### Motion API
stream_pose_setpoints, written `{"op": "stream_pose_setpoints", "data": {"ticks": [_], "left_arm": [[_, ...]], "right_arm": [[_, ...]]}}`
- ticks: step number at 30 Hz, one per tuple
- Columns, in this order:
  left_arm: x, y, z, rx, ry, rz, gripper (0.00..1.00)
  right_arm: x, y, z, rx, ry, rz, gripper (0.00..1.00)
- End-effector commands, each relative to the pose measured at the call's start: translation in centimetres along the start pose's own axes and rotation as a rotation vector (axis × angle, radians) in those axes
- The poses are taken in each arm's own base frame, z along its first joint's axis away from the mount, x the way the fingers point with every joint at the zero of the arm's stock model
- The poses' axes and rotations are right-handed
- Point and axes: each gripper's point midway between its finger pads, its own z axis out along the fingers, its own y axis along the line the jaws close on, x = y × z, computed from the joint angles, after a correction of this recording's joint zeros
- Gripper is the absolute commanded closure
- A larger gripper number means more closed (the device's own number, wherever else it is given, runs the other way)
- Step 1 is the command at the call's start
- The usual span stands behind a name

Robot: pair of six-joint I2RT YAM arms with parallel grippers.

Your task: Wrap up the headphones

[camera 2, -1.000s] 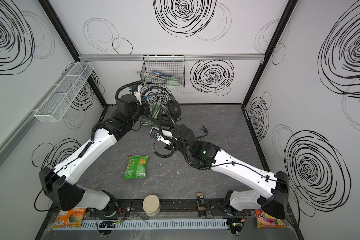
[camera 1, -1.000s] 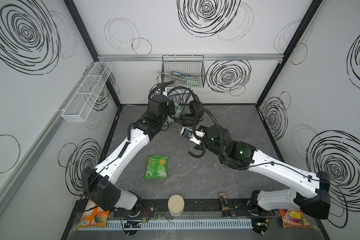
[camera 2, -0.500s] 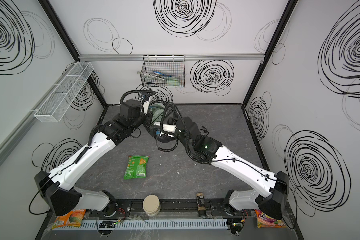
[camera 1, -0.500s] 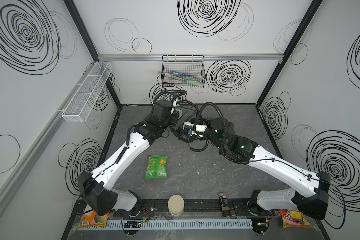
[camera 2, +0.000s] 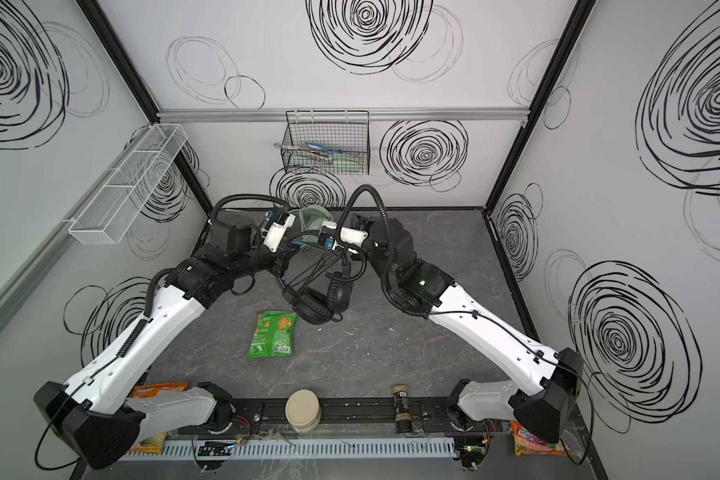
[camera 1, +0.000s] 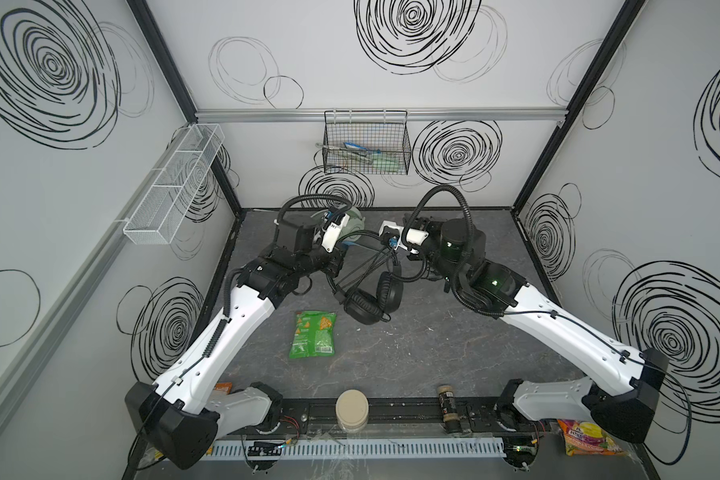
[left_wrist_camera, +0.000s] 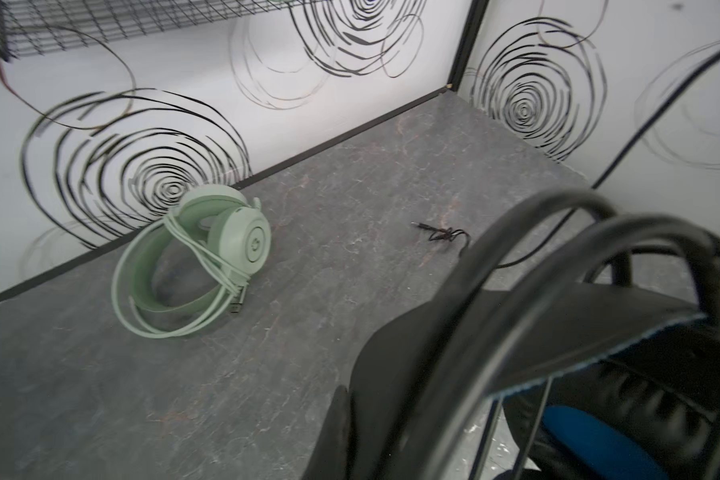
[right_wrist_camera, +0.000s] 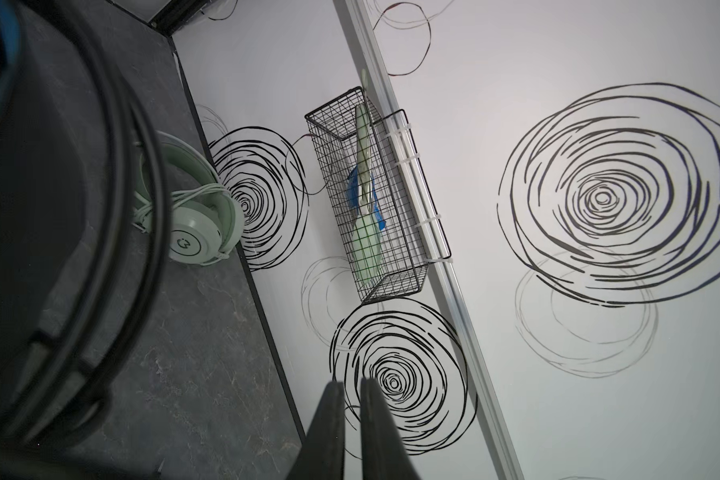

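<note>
Mint-green headset (left_wrist_camera: 208, 257) beyond my left fingers (left_wrist_camera: 341, 419) looks wrapped; they clamp the black headset (camera 1: 371, 299), cable (camera 1: 364, 268) part-wound; my right fingers (right_wrist_camera: 333, 428) barely parted, empty.

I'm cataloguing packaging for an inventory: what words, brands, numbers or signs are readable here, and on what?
No text can be read.
Mint-green headphones: round emblem on the earcup, no letters legible.
Green snack bag: print too small.
Orange bag, multicoloured bag, small bottle: labels blurred.
Black headphones: blue patch, unreadable.
</note>
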Motion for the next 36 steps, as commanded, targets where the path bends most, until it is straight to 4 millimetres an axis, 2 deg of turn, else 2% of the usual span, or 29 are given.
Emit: {"op": "stream_pose_setpoints", "data": {"ticks": [1,9,14,19,22,30,36], "left_arm": [[-3.5,-2.0,-1.9,0.150,-0.170,-0.057,1.00],[-4.2,-3.6,-2.5,0.264,-0.212,-0.102,1.00],[-5.5,-5.7,-3.3,0.397,-0.253,-0.111,1.00],[-6.4,-9.1,-4.6,0.591,-0.283,-0.114,1.00],[-7.3,-10.9,-5.8,0.694,-0.315,-0.127,1.00],[-11.1,-11.6,-8.8,0.794,-0.472,-0.230,1.00],[-14.1,-12.3,-11.6,0.863,-0.577,-0.252,1.00]], "right_arm": [[0.2,-3.3,-1.1,0.077,-0.032,0.086,0.86],[4.3,-5.4,-1.5,0.121,0.010,0.261,0.90],[6.1,-5.0,-0.8,0.105,0.026,0.336,0.90],[6.2,-4.8,-0.2,0.088,-0.006,0.395,0.89],[5.2,-5.1,-0.8,0.047,-0.100,0.472,0.86],[4.4,-6.2,-1.9,0.037,-0.205,0.613,0.83],[4.0,-5.5,-1.6,0.005,-0.235,0.696,0.84]]}}
